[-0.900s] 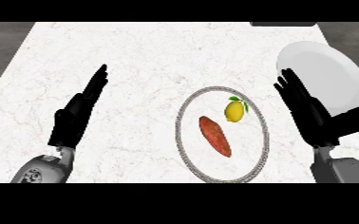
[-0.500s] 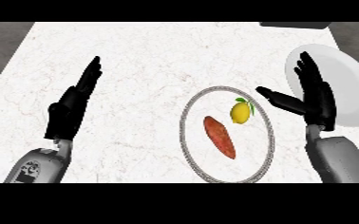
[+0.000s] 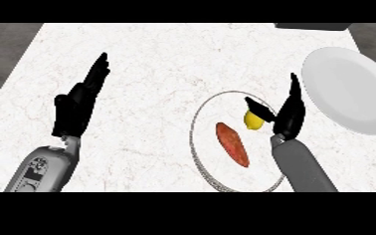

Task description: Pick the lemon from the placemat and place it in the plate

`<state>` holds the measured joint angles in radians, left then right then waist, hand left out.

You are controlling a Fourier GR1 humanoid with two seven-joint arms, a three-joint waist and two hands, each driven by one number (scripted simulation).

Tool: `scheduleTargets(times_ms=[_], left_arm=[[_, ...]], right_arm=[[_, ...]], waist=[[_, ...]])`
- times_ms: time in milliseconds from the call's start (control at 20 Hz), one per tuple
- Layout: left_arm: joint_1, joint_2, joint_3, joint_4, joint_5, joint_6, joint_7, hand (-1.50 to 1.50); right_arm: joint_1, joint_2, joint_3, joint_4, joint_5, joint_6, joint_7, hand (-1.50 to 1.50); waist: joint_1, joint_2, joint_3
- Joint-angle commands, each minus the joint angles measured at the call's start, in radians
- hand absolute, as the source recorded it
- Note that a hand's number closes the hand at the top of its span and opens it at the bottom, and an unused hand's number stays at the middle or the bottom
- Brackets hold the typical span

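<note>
A yellow lemon (image 3: 253,121) lies on the round white placemat (image 3: 206,125) with a thin dark rim, next to a long reddish vegetable (image 3: 232,144). My right hand (image 3: 289,115) stands just right of the lemon, open, fingers straight and pointing away from me. Its thumb reaches left over the lemon's top. The white plate (image 3: 342,87) sits at the far right, beyond that hand, with nothing on it. My left hand (image 3: 76,106) rests open at the left, fingers up, far from the mat.
The marbled white counter (image 3: 169,64) spreads across the view. A dark object (image 3: 312,26) shows at the back right edge. The counter's left edge runs diagonally at the upper left.
My right hand has moved left, from in front of the plate to beside the lemon, with its thumb now over the fruit. The left hand has barely moved.
</note>
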<state>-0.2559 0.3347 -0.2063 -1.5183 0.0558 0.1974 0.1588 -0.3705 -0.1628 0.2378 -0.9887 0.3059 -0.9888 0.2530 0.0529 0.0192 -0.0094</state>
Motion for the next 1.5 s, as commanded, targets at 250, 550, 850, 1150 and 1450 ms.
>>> scheduleTargets(times_ms=[250,550,850,1150,1450], left_arm=[[-0.01,0.022,0.05,0.057,0.017,-0.018,-0.007,0.0],[0.027,0.006,0.047,0.063,0.009,0.0,-0.021,0.0],[0.046,0.014,0.065,0.07,0.016,-0.006,-0.029,0.0],[0.045,0.025,0.097,0.091,0.019,-0.02,-0.074,0.0],[0.027,-0.018,0.076,0.12,-0.002,-0.012,-0.09,0.0]], right_arm=[[-0.259,0.076,0.055,0.309,0.452,-0.176,0.363,-1.5],[-0.368,0.129,0.062,0.438,0.536,0.149,0.69,-1.5],[-0.54,0.161,0.078,0.417,0.558,0.44,1.013,-1.5],[-0.54,0.161,0.079,0.305,0.54,0.591,1.162,-1.5],[-0.498,0.162,0.078,0.2,0.531,0.675,1.212,-1.5]], waist=[[-0.049,-0.033,-0.002],[-0.072,-0.047,-0.003],[-0.089,-0.053,0.003],[-0.095,-0.04,0.007],[-0.084,-0.032,0.008]])
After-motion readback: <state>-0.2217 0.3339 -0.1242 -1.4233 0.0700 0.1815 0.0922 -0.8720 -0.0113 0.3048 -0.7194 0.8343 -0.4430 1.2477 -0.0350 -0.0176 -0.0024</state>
